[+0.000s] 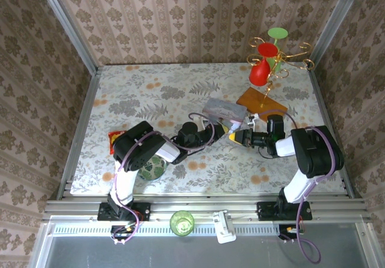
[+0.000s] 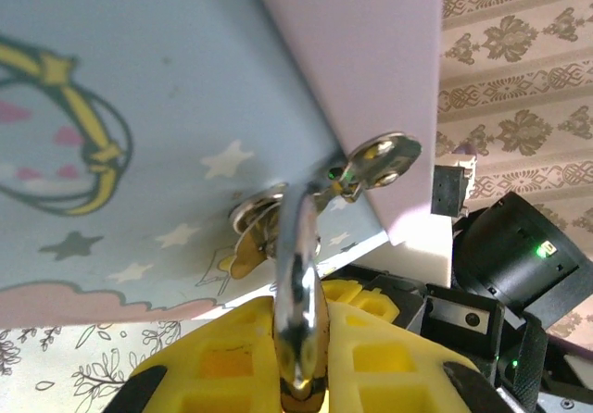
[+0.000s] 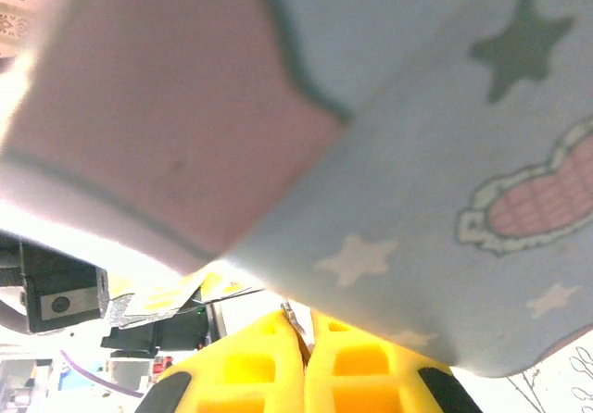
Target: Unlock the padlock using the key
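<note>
- The left claw sits at the bottom centre of the left wrist view. Its yellow fingers are almost closed, pinching a shiny silver metal piece that rises from between them.
- That metal piece is the padlock. Its upper end bends to the right toward a small silvery clasp at the corner of the tin.
- Part of the tin's latch shows as a small brass-gold bit just left of the metal piece, below a round silvery stud, against the pale blue face of the tin. It is blurred.
- The right claw is at the bottom centre of the right wrist view. Its two yellow fingers are pressed shut side by side, close under the tin's blue and pink cartoon face. Whether anything is caught between them I cannot tell.
- In the top view both claws meet tip to tip at the centre of the flowered table, just below the tin.
- A wooden board carrying a gold wire stand lies to the upper right.
- A green ball and a red packet lie at lower left, beside the left arm.
</note>
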`<state>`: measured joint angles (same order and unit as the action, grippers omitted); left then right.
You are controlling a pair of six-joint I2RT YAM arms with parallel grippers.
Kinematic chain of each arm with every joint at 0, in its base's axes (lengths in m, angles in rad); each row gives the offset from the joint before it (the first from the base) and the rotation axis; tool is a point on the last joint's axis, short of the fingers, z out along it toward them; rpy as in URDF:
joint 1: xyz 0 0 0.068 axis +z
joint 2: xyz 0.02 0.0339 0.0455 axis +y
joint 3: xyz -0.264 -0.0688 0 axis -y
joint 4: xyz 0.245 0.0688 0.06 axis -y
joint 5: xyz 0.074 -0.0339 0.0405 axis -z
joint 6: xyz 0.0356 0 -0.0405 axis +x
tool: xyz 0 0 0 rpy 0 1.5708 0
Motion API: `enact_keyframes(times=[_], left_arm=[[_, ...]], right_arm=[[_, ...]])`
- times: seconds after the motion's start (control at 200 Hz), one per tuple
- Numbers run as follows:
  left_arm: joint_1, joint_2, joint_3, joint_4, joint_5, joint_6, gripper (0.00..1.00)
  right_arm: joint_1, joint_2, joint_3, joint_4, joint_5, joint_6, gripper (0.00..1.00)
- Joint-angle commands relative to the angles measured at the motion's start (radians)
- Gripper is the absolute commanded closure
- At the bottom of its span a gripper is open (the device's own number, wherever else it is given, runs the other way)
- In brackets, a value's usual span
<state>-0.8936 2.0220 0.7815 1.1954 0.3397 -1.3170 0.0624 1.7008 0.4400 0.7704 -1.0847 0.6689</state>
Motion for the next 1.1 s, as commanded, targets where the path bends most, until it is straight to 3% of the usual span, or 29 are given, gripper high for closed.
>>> enact_keyframes(times=[0.0,0.215,0.345,0.55,0.775,0.96,1.095], left_arm=[[-0.123,-0.079,0.066,0.118,0.385,-0.036,1.0],[-0.115,-0.08,0.056,0.118,0.381,-0.035,1.0],[-0.11,-0.076,0.031,0.118,0.385,-0.019,1.0],[-0.071,-0.086,-0.036,0.118,0.381,0.01,1.0],[-0.053,-0.071,-0.078,0.116,0.376,0.042,1.0],[-0.018,-0.051,-0.124,0.117,0.363,0.072,1.0],[0.0,-0.036,-0.125,0.116,0.366,0.079,1.0]], right_arm=[[0.077,-0.023,0.022,0.232,0.162,0.021,1.0],[0.095,-0.134,0.048,-0.085,0.244,-0.166,1.0],[0.011,-0.093,0.077,-0.031,0.114,-0.055,1.0],[0.008,-0.045,0.094,-0.043,0.036,-0.03,1.0],[0.005,-0.03,0.093,-0.054,0.015,0.009,1.0],[0.005,-0.076,0.098,-0.258,0.057,-0.067,1.0],[0.015,-0.08,0.1,-0.271,0.04,-0.063,1.0]])
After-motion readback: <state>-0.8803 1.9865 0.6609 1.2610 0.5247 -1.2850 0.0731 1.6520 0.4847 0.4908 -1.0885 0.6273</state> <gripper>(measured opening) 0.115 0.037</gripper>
